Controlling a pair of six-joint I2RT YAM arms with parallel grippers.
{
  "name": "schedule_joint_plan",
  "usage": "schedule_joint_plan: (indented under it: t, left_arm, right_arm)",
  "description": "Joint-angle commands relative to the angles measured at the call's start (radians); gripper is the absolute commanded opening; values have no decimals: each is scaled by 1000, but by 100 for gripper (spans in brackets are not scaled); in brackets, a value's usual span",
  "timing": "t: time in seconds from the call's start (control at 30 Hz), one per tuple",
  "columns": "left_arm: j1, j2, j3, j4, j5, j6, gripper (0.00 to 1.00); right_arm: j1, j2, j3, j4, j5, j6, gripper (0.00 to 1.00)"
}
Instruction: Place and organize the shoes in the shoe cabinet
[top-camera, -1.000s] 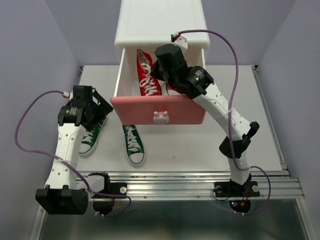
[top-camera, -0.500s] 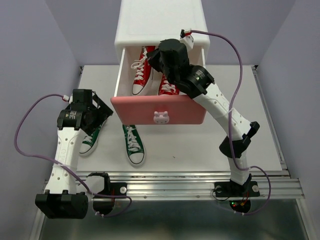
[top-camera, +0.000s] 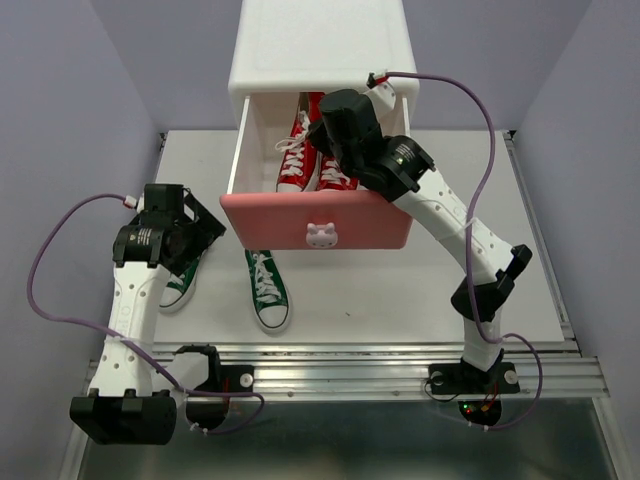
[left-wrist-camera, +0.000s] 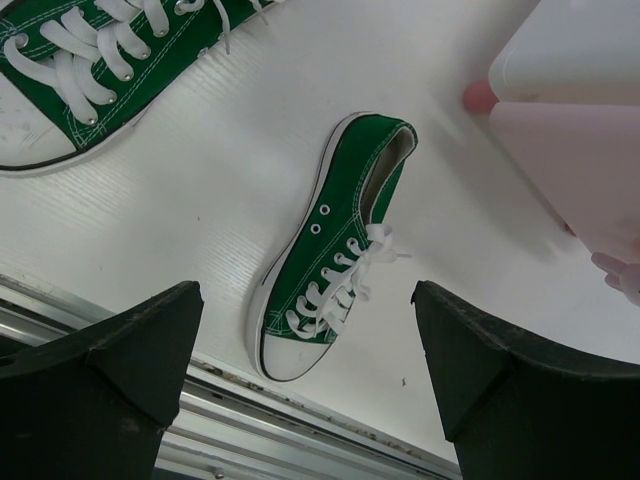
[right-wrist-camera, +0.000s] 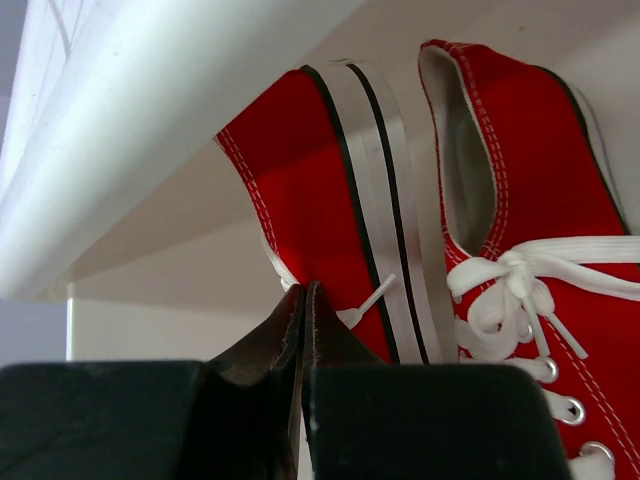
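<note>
Red shoes (top-camera: 298, 152): since half a second ago, the left one has slid in toward its mate. Both now lie side by side mid-drawer, toes toward the pink front.
Right arm: its elbow has swung a little to the right over the same span.
Right claw (right-wrist-camera: 303, 298): closed, fingertips pressed together inside the drawer, just beside the heel of a red shoe. A white lace end lies at the tips; I cannot tell whether it is pinched.
Red shoes, right wrist view (right-wrist-camera: 300, 170): one is tipped so that its black-striped white sole edge faces the other, which sits upright with its bow showing.
Shoe cabinet (top-camera: 320, 45): at the far side of the worktop (top-camera: 400, 290), its upper drawer (top-camera: 320, 215) pulled out over it, with the bunny knob (top-camera: 321, 234) on the front.
Left claw (left-wrist-camera: 307, 290): wide open, hovering over the green shoes and holding nothing.
Green shoes: one (left-wrist-camera: 335, 250) lies flat with its heel near the drawer front and its toe close to the worktop's near edge; the other (left-wrist-camera: 90, 60) is beside it, partly under the left arm in the top view.
Room: a strip of bare drawer floor shows between the left wall and the red pair; bare worktop separates the two green shoes.
</note>
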Motion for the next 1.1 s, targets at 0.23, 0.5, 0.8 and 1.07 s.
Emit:
schedule_joint_plan:
  t: [0.23, 0.5, 0.8, 1.07]
  left_arm:
    - [8, -32, -22, -20, -16, -3, 99]
    - [8, -50, -33, -28, -16, -3, 99]
    - [8, -61, -42, -32, -20, -1, 99]
    - [8, -61, -48, -25, -16, -4, 99]
  right_arm:
    - [11, -41, 5, -80, -30, 39, 1]
    - [11, -14, -22, 32, -222, 2, 1]
    - [2, -23, -90, 35, -351, 129, 1]
    - [-7, -26, -96, 10, -331, 179, 1]
